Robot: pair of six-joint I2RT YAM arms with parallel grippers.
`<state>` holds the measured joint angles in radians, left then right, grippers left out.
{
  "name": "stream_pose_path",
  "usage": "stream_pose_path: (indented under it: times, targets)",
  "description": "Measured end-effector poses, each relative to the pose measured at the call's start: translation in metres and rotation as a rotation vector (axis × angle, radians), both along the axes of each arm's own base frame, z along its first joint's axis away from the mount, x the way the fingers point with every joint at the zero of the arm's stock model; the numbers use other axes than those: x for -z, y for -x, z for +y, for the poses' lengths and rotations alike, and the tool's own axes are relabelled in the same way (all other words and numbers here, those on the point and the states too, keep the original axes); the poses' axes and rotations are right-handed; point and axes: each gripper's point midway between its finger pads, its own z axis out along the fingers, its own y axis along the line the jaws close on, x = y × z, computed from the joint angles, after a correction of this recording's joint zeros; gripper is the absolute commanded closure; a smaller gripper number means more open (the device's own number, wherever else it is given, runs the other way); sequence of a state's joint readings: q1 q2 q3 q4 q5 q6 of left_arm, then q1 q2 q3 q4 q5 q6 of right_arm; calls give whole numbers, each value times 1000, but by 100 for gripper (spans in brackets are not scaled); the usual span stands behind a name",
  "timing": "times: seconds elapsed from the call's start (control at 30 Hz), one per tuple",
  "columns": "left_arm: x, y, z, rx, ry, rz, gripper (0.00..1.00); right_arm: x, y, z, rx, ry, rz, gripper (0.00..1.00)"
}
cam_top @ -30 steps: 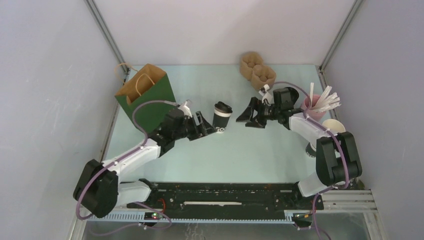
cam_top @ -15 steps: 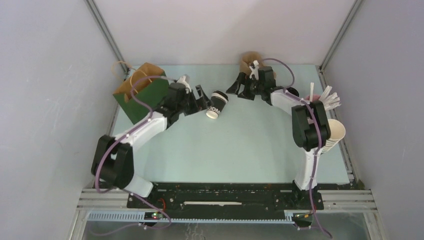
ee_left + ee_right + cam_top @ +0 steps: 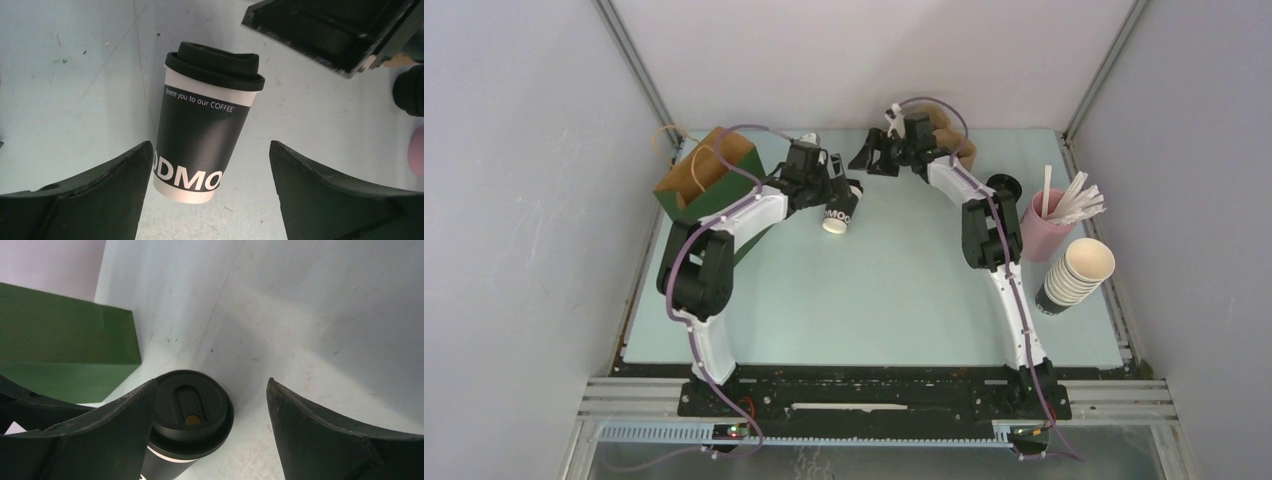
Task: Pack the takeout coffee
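Note:
The takeout coffee (image 3: 837, 212), dark and white with a black lid, is tipped over beside the green paper bag (image 3: 709, 180), its white bottom toward the near side. My left gripper (image 3: 839, 192) stands open around it. In the left wrist view the cup (image 3: 202, 135) sits close to the left finger (image 3: 115, 185), with a wide gap to the right finger (image 3: 320, 190). My right gripper (image 3: 869, 165) hovers open just behind it. In the right wrist view the cup's lid (image 3: 192, 412) shows partly behind one finger, with nothing gripped.
A brown cup carrier (image 3: 956, 140) sits at the back, partly hidden by the right arm. On the right stand a pink cup of straws (image 3: 1044, 225), a stack of paper cups (image 3: 1079, 275) and a small black round thing (image 3: 1002, 185). The bag (image 3: 65, 335) stands open-topped.
Both arms have stretched toward the back of the table. The coffee has gone from upright to tipped and shifted left toward the bag. The left gripper has opened wider.

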<state>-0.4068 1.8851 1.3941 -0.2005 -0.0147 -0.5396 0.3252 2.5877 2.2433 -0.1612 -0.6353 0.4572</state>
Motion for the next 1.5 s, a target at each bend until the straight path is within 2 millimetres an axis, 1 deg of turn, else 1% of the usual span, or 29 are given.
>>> stream_pose_path:
  times: [0.07, 0.13, 0.17, 0.23, 0.3, 0.37, 0.43, 0.5, 0.6, 0.7, 0.77, 0.9, 1.03, 1.07, 1.17, 1.2, 1.23, 1.27, 1.37, 1.43, 1.5]
  targets:
    - [5, 2, 2, -4, -7, 9, 13, 12, 11, 11, -24, 0, 49, 18]
    - [13, 6, 4, -5, -12, 25, 14, 18, 23, 23, -50, -8, 87, 21]
    - [17, 9, 5, -4, -16, 34, 17, 20, 28, 28, -59, -15, 103, 22]
    - [28, 16, 7, -2, -25, 60, 21, 24, 37, 36, -78, -26, 119, 25]
    - [38, 23, 10, -3, -35, 86, 24, 31, 53, 41, -94, -34, 157, 29]
    - [46, 32, 11, 5, -26, 106, 25, 35, 67, 40, -95, -47, 193, 33]
    - [44, 41, 9, 20, -5, 94, 28, 33, 78, 36, -94, -57, 207, 36]
    - [45, 51, 8, 30, 8, 97, 32, 33, 90, 31, -93, -51, 225, 41]
    - [45, 64, 4, 49, 29, 89, 33, 31, 108, 23, -88, -48, 245, 43]
    - [46, 78, -2, 76, 62, 84, 33, 28, 127, 18, -77, -54, 254, 47]
    - [47, 86, -7, 99, 83, 86, 33, 27, 137, 13, -58, -57, 261, 47]
    - [46, 98, -19, 153, 99, 101, 29, 27, 152, 1, -6, -51, 277, 47]
    - [47, 109, -29, 221, 88, 109, 18, 28, 167, -10, 43, -48, 305, 46]
    - [47, 113, -31, 235, 82, 115, 15, 29, 173, -14, 56, -51, 316, 45]
    - [47, 126, -38, 274, 71, 137, 8, 32, 199, -26, 84, -49, 356, 43]
    - [47, 131, -39, 281, 66, 146, 6, 32, 205, -29, 87, -46, 363, 43]
    - [47, 135, -39, 283, 58, 157, 2, 31, 211, -31, 85, -44, 370, 42]
    - [48, 138, -38, 283, 49, 165, 0, 30, 216, -32, 79, -44, 377, 41]
    - [44, 147, -24, 249, 1, 190, 0, 30, 225, -33, 46, -42, 394, 31]
    - [31, 151, -12, 221, -26, 177, 0, 33, 230, -34, 26, -28, 404, 26]
    - [9, 156, -2, 199, -33, 139, 0, 35, 235, -36, 7, -17, 404, 22]
